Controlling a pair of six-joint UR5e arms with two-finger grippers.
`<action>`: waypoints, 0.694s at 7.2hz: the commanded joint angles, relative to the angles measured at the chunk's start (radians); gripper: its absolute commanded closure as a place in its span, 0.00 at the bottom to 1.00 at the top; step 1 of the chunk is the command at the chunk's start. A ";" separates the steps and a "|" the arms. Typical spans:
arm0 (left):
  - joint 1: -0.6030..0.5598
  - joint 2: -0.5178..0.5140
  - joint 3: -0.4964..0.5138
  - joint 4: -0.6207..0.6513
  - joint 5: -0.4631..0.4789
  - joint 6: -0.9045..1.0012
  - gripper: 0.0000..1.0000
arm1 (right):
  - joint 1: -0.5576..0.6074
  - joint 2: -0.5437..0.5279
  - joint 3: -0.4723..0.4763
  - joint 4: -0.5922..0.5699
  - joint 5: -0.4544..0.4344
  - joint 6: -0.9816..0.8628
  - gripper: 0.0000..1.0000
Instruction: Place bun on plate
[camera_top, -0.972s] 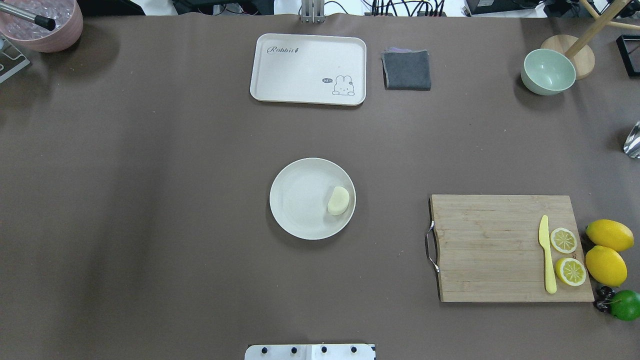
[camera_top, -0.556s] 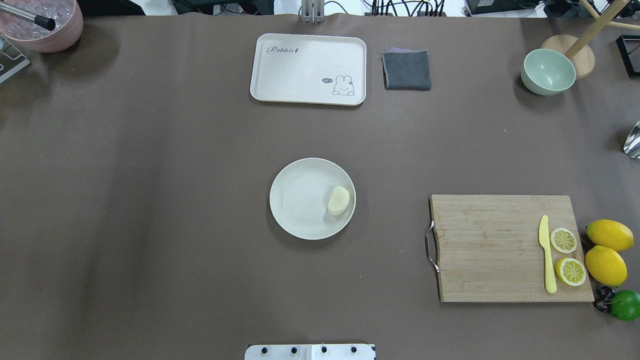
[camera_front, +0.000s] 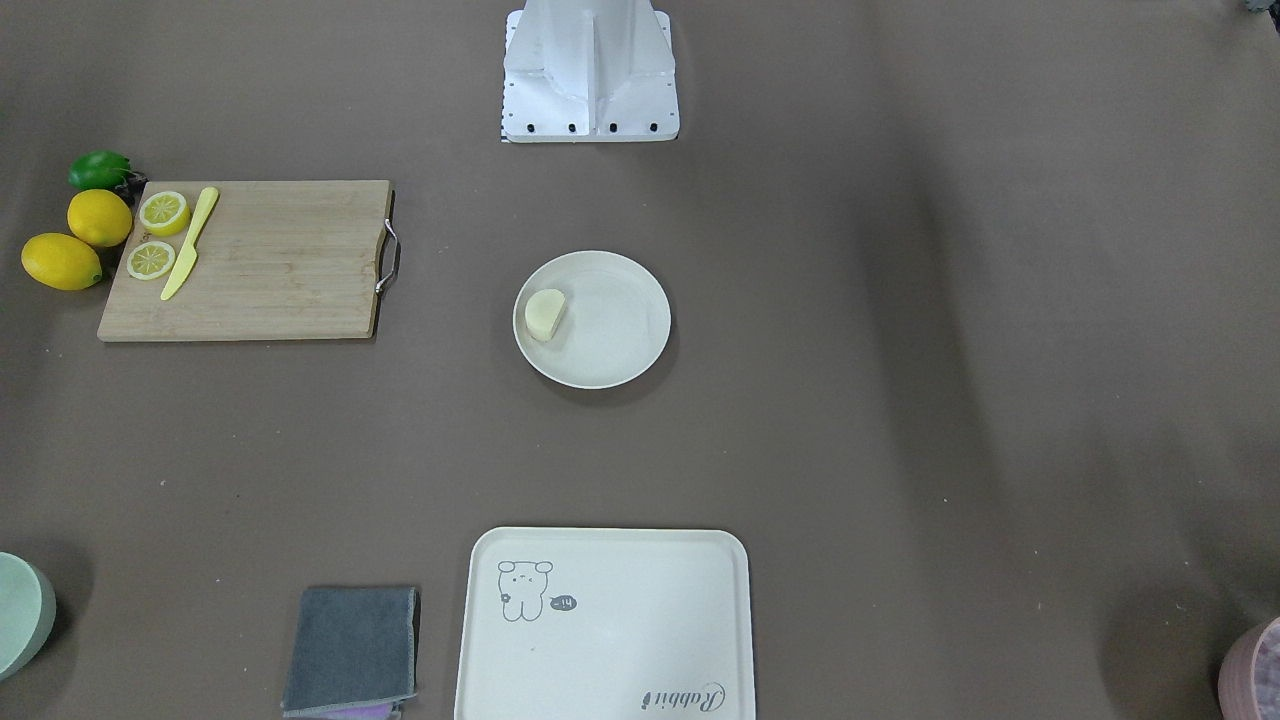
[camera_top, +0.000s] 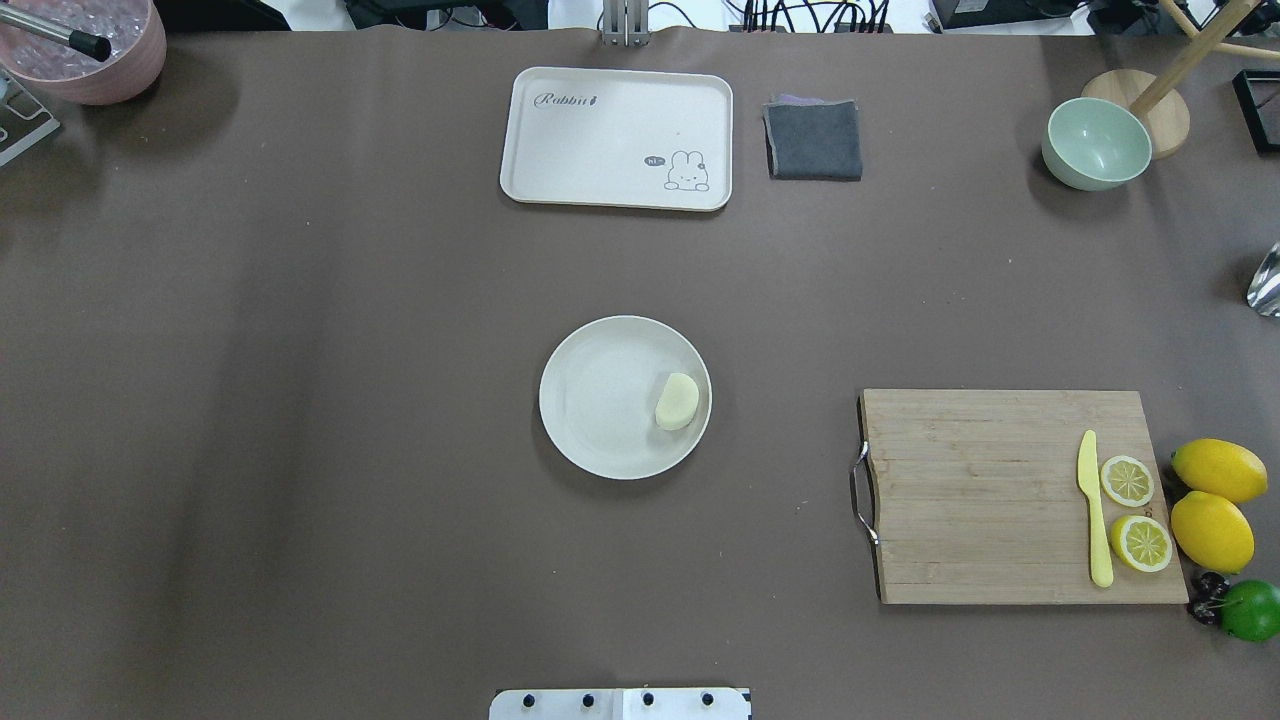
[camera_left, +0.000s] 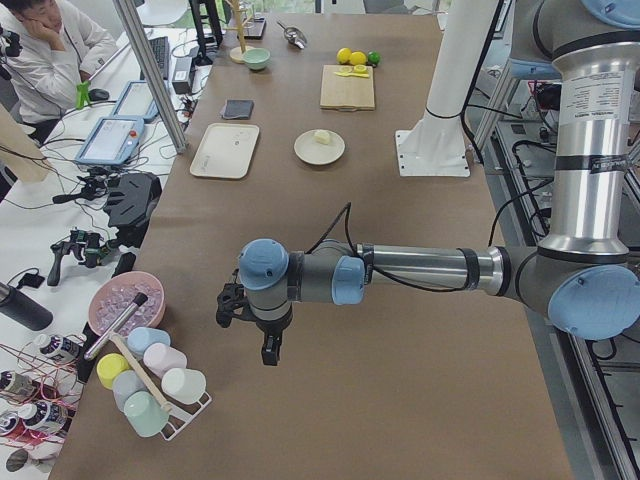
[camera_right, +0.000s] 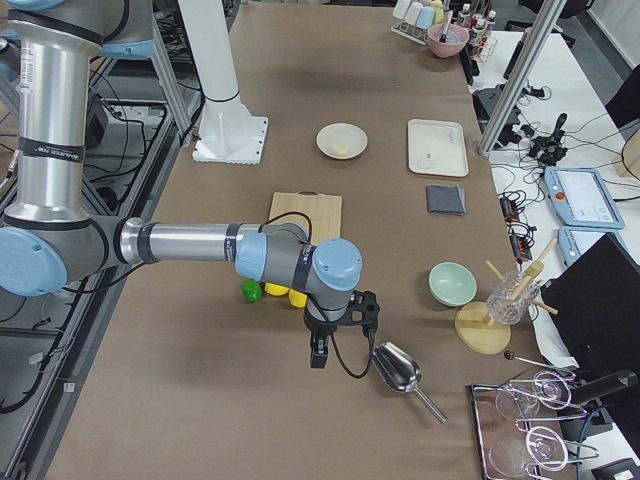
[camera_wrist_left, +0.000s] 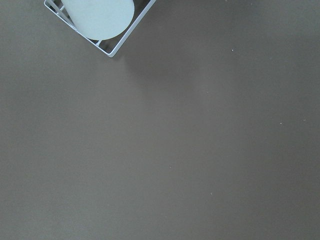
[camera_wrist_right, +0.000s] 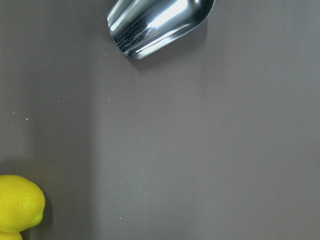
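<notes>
The pale cream bun (camera_top: 677, 401) lies on the right side of the round off-white plate (camera_top: 600, 400) at the table's middle. In the front-facing view the bun (camera_front: 545, 314) sits at the left side of the plate (camera_front: 615, 335). Neither gripper is near it. The left gripper (camera_left: 268, 345) hangs over bare table at the left end, close to a cup rack (camera_left: 150, 390). Beside a metal scoop (camera_right: 398, 368), the right gripper (camera_right: 318, 355) hangs at the right end. Both show only in the side views, so I cannot tell whether they are open or shut.
A cream tray (camera_top: 616, 138) and a grey cloth (camera_top: 813, 139) lie at the far edge. A wooden cutting board (camera_top: 980, 495) holds a yellow knife (camera_top: 1094, 508) and lemon slices (camera_top: 1127, 480), with whole lemons (camera_top: 1212, 530) beside it. A green bowl (camera_top: 1095, 143) stands far right, a pink bowl (camera_top: 90, 45) far left.
</notes>
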 joint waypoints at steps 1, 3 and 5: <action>0.001 0.000 0.002 0.000 0.000 0.000 0.02 | 0.000 -0.001 -0.001 0.000 0.000 -0.001 0.00; 0.001 0.000 0.002 0.000 -0.008 -0.006 0.02 | 0.000 0.001 0.001 0.000 0.001 -0.001 0.00; 0.002 -0.005 -0.001 0.000 -0.020 -0.012 0.02 | 0.000 0.001 0.001 0.000 0.001 -0.001 0.00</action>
